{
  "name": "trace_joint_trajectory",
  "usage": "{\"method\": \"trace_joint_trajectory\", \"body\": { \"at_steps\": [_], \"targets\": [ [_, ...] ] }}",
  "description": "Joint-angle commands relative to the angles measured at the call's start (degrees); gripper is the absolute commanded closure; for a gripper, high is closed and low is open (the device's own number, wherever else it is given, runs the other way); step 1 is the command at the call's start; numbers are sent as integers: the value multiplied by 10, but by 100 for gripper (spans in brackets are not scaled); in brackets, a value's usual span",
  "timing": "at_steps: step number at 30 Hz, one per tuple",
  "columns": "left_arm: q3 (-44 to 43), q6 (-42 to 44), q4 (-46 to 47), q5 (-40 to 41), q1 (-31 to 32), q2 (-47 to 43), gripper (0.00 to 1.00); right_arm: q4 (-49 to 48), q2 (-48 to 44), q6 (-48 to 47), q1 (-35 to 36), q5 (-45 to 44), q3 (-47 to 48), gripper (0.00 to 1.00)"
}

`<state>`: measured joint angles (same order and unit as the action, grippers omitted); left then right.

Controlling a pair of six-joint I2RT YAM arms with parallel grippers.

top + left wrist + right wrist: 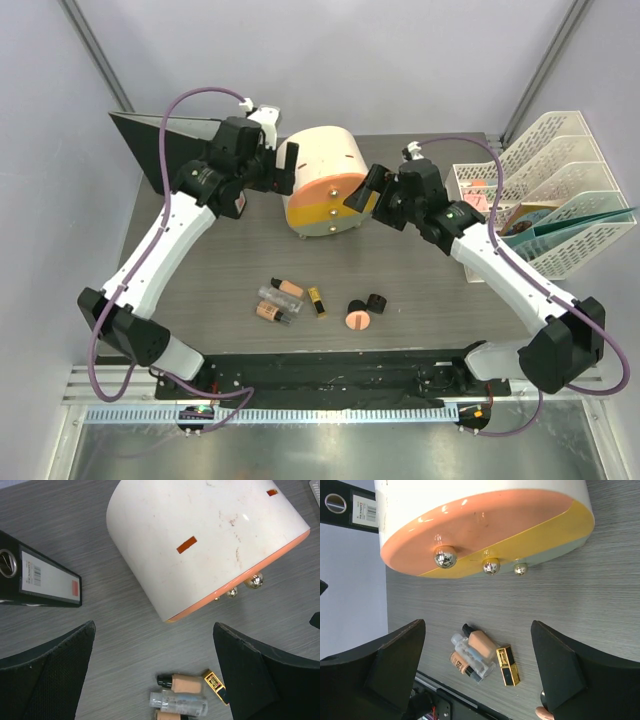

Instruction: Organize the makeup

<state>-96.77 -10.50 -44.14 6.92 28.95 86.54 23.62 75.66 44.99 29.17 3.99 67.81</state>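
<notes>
- Both claws stand wide with nothing between the fingers. The left claw (283, 170) is close beside the left flank of the cream-and-orange box (320, 160), and the right claw (365, 197) is close to the right side of its orange front.
- The surface is a dark grey wood-grain table (220, 250), with pale walls around it and metal posts rising at the back corners.
- A black binder (150, 150) sits at the far left corner. A white file rack (560, 180) with papers in it runs along the right edge.
- The box is near the middle of the far edge, its orange-and-yellow face with three silver knobs (491, 567) turned toward the near edge.
- The makeup (290, 289) lies near the middle of the near edge, well apart from both claws.
- It comprises two peach bottles (270, 312) with a clear tube (272, 296) between them and the black-gold lipstick (316, 300) just to their right.
- Further right are two small black jars (377, 300) and the pink compact (357, 321).
- In the left wrist view the lowest bottle is cut off by the bottom edge — jars and compact fall outside it.
- In the right wrist view only a sliver of pink shows at the bottom edge.
- The bottle labels are too small to read.
</notes>
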Motion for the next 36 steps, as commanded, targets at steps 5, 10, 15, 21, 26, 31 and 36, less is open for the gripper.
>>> {"method": "trace_joint_trajectory", "body": {
  "at_steps": [5, 10, 15, 21, 26, 31, 36],
  "targets": [
    [-10, 6, 34, -9, -4, -18, 0, 59, 12, -108, 63, -77, 78, 7],
    [-82, -11, -9, -9, -4, 47, 16, 85, 34, -156, 110, -151, 126, 7],
    [-149, -43, -13, -34, -5, 93, 82, 76, 43, -185, 126, -203, 138, 9],
    [-197, -97, 4, -117, -6, 141, 100, 70, 84, -221, 125, -223, 169, 16],
    [-237, -119, -1, -167, -7, 181, 100, 36, 116, -237, 127, -204, 176, 37],
    [-247, -128, -9, -167, -7, 192, 94, 26, 148, -238, 127, -214, 199, 37],
    [-245, -132, -16, -172, -7, 205, 100, 13, 167, -243, 127, -228, 211, 39]
  ]
}}
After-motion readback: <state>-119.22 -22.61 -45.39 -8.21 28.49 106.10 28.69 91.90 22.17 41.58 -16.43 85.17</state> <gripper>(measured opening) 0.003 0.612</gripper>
